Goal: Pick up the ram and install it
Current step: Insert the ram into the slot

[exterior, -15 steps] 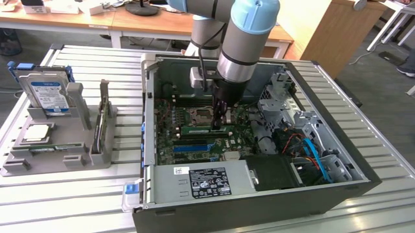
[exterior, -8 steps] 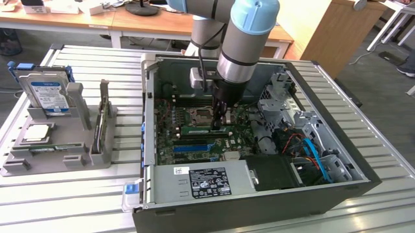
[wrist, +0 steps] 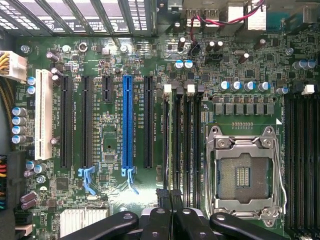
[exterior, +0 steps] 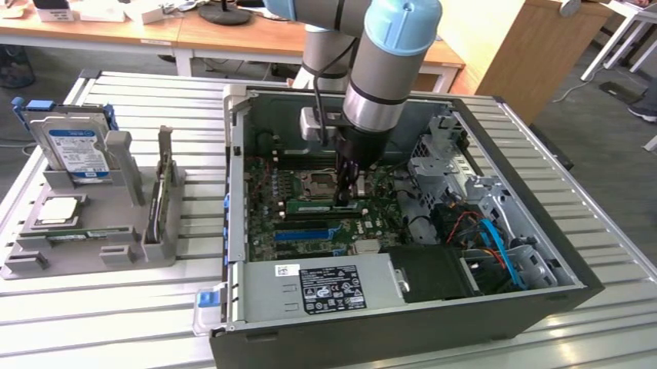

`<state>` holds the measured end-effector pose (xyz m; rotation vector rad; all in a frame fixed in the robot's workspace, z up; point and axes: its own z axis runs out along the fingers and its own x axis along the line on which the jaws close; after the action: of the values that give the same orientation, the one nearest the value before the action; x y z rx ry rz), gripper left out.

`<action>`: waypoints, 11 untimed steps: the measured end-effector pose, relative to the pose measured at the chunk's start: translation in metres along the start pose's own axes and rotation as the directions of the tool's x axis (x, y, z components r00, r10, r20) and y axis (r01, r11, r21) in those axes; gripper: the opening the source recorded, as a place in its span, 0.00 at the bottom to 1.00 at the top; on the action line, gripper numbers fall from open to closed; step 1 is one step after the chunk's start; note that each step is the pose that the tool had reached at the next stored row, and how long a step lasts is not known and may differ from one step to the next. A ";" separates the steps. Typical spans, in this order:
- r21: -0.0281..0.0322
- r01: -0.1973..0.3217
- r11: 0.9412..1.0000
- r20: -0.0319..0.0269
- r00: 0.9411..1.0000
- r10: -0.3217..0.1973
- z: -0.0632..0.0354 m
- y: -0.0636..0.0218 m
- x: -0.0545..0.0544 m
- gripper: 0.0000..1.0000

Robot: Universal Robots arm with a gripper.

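Note:
A long green ram stick sits in a memory slot beside the empty processor socket inside the open computer case. My gripper points straight down at the end of the stick nearer the exterior view's right, with its fingers closed on the stick. In the wrist view the gripper hangs over one end of the row of black memory slots, next to the socket.
On the exterior view's left, a grey fixture tray holds a silver hard drive with a blue label, a square silver processor and a thin board standing on edge. The case walls, power supply and cables crowd the motherboard.

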<state>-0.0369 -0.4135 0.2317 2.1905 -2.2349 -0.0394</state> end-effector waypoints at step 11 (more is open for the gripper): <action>0.000 0.000 1.000 0.000 1.000 0.000 0.0008 -0.0007 0.000 0.11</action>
<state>-0.0362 -0.4134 0.2308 2.1906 -2.2351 -0.0396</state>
